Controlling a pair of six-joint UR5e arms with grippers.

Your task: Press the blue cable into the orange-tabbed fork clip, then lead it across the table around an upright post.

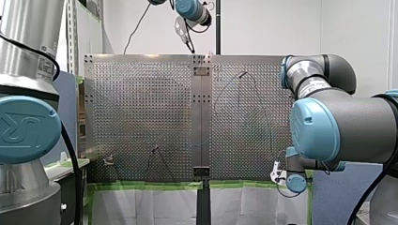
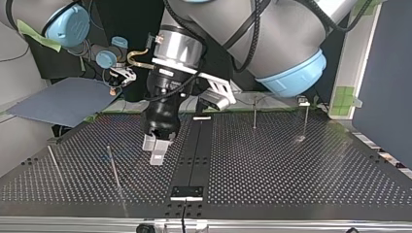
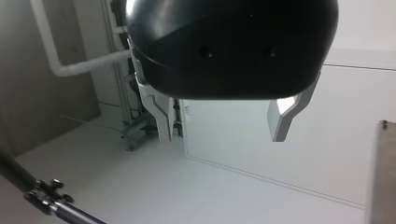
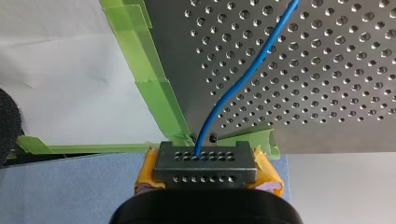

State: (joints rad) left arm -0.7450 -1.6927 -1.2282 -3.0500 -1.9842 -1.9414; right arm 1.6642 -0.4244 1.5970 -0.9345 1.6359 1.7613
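Fingers (image 4: pixel 205 169) of our right gripper (image 4: pixel 204 158) clamp the blue cable (image 4: pixel 236 86) at the perforated table's (image 4: pixel 336 70) taped corner, our left gripper (image 3: pixel 222 135) gaping empty, so we judge the fork clip (image 2: pixel 303 101) pressing and upright post (image 2: pixel 254 112) routing both undone.

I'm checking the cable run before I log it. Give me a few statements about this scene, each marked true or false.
1. My right claw is shut on the blue cable. True.
2. My left claw grips the cable too. False: it is open and empty.
3. Green tape lines the perforated table at its edge. True.
4. My right claw's pads are white. False: they are yellow.
5. No post stands upright on the table. False: thin posts stand upright in the top view.
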